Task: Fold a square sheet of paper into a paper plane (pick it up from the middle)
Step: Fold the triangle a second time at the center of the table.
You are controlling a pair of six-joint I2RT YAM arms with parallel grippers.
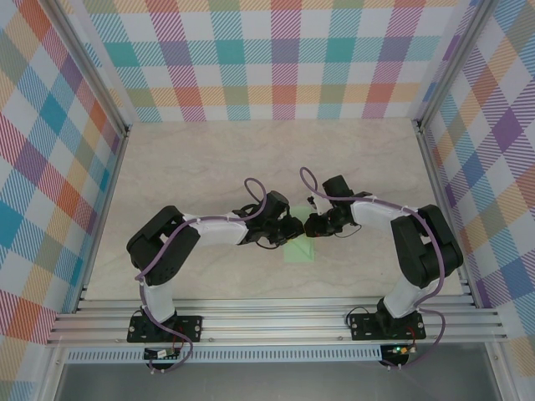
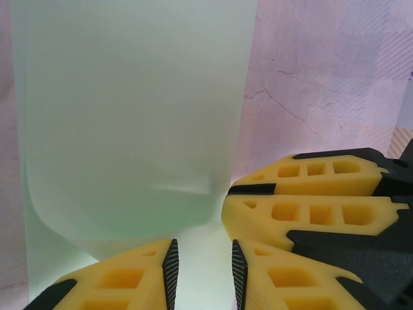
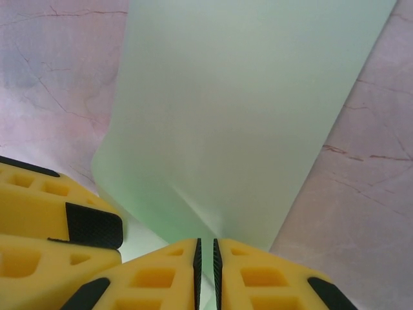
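Note:
The square sheet of paper [image 1: 298, 250] is pale mint green and lies at the table's middle between both arms. In the left wrist view the sheet [image 2: 129, 129] curls over in a soft roll in front of my left gripper [image 2: 202, 248], whose jaws stand a little apart over the paper, open. In the right wrist view the sheet [image 3: 245, 116] rises from my right gripper [image 3: 206, 244], which is slightly open at its near edge. The two grippers sit close together: left gripper [image 1: 284, 227], right gripper [image 1: 313, 225]. The right gripper's yellow fingers [image 2: 310, 194] lie just right of the left's. The paper plane is not finished yet.
The pale marbled table [image 1: 209, 167] stretches to the back and sides. Checked walls [image 1: 276, 58] close in three sides. Aluminium rails [image 1: 276, 322] run along the near edge by the arm bases.

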